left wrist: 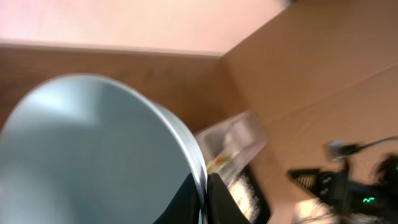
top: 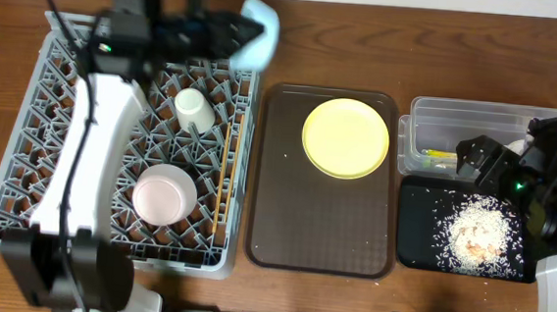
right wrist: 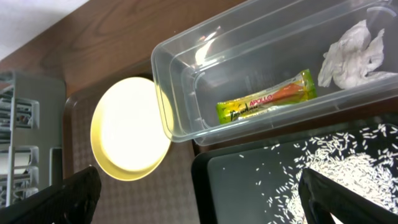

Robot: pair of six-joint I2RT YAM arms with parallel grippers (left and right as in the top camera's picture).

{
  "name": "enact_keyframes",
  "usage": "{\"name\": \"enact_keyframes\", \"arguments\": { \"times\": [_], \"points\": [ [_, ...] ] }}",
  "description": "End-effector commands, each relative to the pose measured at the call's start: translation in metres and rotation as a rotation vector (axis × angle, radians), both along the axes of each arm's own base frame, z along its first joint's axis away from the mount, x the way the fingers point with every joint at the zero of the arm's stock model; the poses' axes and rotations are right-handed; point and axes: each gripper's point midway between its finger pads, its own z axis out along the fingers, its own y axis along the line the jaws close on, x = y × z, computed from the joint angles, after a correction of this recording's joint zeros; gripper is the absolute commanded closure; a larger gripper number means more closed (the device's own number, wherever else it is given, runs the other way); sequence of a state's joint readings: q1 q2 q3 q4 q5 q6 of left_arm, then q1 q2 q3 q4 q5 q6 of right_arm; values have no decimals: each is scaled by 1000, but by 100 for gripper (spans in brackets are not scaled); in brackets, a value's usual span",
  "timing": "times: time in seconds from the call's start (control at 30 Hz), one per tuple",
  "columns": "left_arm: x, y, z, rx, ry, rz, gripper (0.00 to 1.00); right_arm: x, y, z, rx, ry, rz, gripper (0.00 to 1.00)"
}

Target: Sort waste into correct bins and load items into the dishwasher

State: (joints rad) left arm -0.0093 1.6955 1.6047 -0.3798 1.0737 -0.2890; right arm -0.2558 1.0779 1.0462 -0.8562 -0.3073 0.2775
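Left hand is grasping the light blue bowl by its rim, tilted, in the air near the grey rack's far right corner. Right hand is hanging released, its 2 fingers wide apart, over the black tray and clear tub. The yellow plate is lying on the brown tray.

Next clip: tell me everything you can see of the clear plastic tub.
The clear plastic tub is a see-through rectangular box with rounded corners and a lipped rim. It stands upright on the wooden table, to the right of the brown tray and close behind the black tray. A green-yellow sachet wrapper lies flat on its floor, and a crumpled white napkin sits at the end away from the brown tray.
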Motion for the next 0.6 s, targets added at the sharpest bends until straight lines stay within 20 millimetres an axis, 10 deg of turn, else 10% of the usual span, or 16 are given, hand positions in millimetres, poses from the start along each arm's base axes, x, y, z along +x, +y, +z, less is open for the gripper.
{"name": "enact_keyframes", "arguments": {
  "times": [0.0,0.37,0.57],
  "points": [
    [0,14,-1,-243,138,-176,92,1,0,5,-1,-15,4,1],
    [63,70,-123,-374,412,-85,92,1,0,5,-1,-15,4,1],
    [74,109,-157,-402,445,-6,92,1,0,6,-1,-16,4,1]
  ]
}}
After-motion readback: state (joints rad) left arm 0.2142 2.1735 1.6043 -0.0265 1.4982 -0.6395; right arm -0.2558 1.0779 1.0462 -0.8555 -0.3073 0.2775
